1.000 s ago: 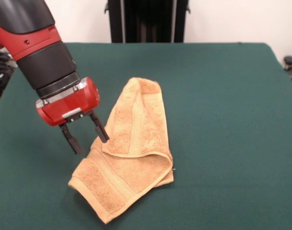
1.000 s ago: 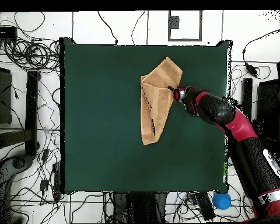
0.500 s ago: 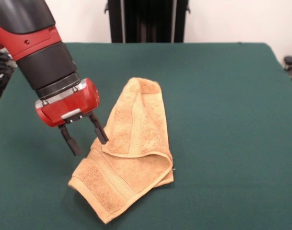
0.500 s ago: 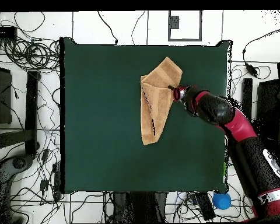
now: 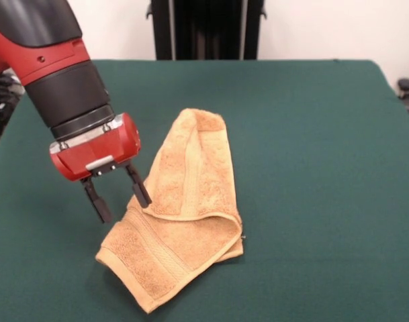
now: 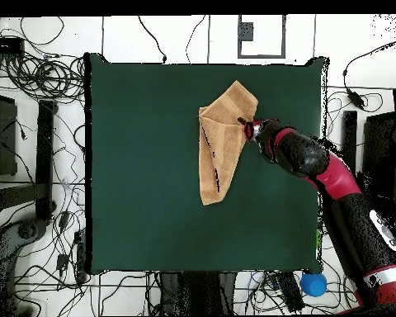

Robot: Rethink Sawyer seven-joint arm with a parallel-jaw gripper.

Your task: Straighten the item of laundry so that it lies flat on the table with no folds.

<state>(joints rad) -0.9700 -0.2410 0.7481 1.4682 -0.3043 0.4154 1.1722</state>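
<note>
The item of laundry (image 5: 187, 201) is an orange-tan towel lying folded over itself on the green table (image 5: 311, 147); a long upper flap runs back from a wider striped lower layer. In the overhead view the towel (image 6: 220, 140) sits right of the table's (image 6: 143, 165) middle. My gripper (image 5: 119, 200) stands open at the towel's left edge in the front view, one finger over the flap's lower corner and the other over bare table. Seen from overhead, the gripper (image 6: 243, 125) is at the towel's right edge. Nothing is held.
Cables and equipment lie on the floor around the table (image 6: 36, 165) in the overhead view. A blue ball (image 6: 313, 284) rests near the table's lower right corner. A dark stand (image 5: 205, 30) rises behind the table's far edge.
The gripper has shifted a little toward the towel's edge. The towel has not moved.
</note>
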